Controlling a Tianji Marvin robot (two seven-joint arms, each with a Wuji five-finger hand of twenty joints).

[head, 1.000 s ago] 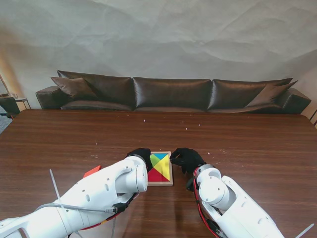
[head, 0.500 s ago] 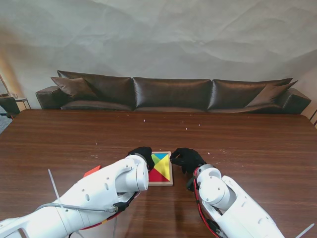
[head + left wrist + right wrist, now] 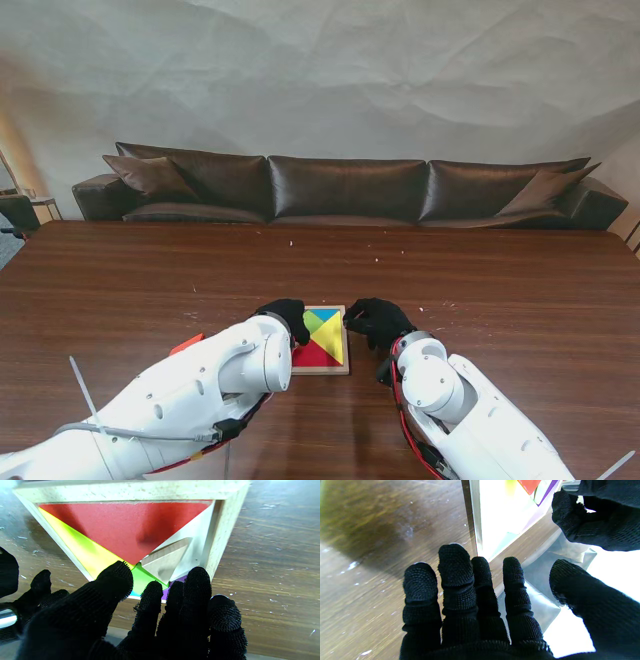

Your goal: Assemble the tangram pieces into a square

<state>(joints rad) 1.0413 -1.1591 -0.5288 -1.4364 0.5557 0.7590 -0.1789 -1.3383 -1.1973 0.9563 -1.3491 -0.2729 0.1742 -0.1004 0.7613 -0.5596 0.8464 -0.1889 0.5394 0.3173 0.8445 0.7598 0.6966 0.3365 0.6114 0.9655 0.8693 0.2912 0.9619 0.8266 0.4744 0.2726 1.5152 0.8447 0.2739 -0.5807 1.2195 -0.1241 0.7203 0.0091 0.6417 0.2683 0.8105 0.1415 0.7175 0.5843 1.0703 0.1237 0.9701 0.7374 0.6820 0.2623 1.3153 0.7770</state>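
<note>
Tangram pieces [image 3: 324, 338] lie in a wooden tray [image 3: 327, 369] at lower centre of the stand view, on the desk [image 3: 480, 290]. An unpainted wooden triangle [image 3: 163, 560] sits tilted in the tray. Left hand [image 3: 285, 315] and right hand [image 3: 375, 320] flank the tray, fingers [image 3: 197, 580] spread, holding nothing.

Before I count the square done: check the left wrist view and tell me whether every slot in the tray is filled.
No. A bare patch of tray floor shows beside the red triangle, and a plain wooden piece lies tilted in it.
</note>
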